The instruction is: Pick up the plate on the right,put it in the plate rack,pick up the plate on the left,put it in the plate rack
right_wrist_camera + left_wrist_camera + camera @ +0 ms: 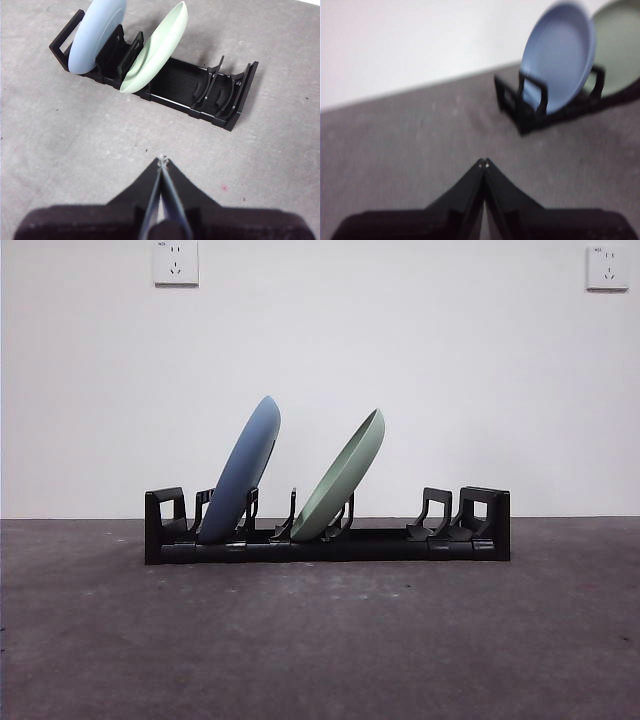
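In the plate rack (330, 538) the blue plate (240, 483) and green plate (340, 478) both lean between prongs, so the task looks finished. Left gripper (484, 162) and right gripper (162, 160) hang above the counter (320, 640), jaws pressed together, empty; nothing remains but retreating.

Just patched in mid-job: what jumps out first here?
Two plates stand tilted in the black plate rack: a blue plate near one end, a green plate beside it in the next prongs. Both tools, left and right, are shut and empty, back from the rack.
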